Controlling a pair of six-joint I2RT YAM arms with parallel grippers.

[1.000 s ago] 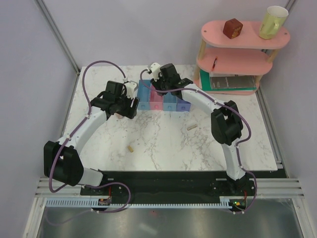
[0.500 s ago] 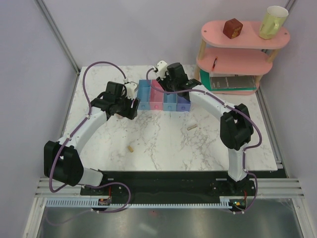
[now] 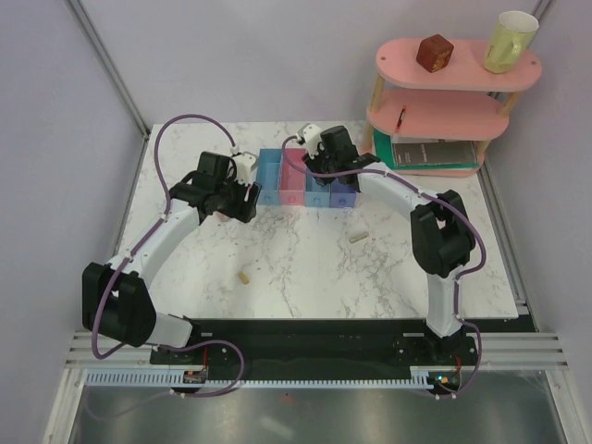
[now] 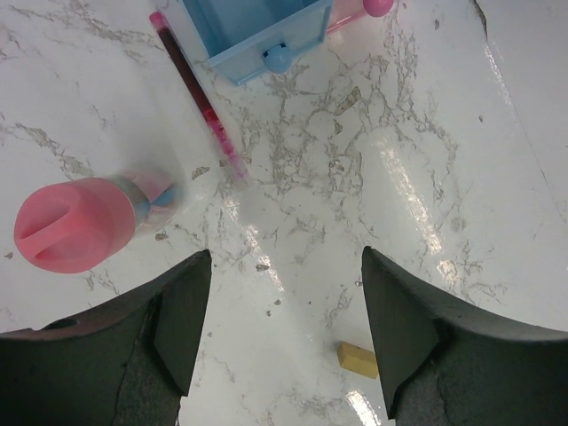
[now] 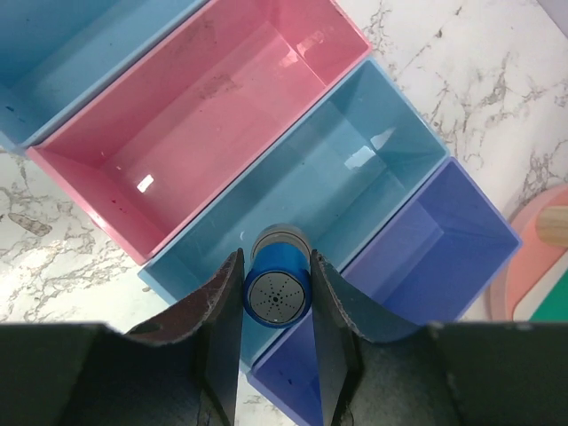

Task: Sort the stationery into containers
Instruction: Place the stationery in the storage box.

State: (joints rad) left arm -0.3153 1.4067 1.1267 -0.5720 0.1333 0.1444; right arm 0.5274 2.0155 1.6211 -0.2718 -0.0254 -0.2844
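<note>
Right gripper (image 5: pixel 276 271): clenched on the tiny blue cylinder (image 5: pixel 278 300), which hung over the near end of the second light-blue bin (image 5: pixel 355 160).
Left gripper (image 4: pixel 284 328): jaws spread, holding nothing — over the table (image 4: pixel 426 133), near the pink cylinder (image 4: pixel 75 222) and red pen (image 4: pixel 197 93).

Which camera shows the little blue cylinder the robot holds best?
The right wrist view: the blue cylinder sits close-up, pinched in the right gripper. From above the gripper hides it; the left wrist view misses it.
</note>
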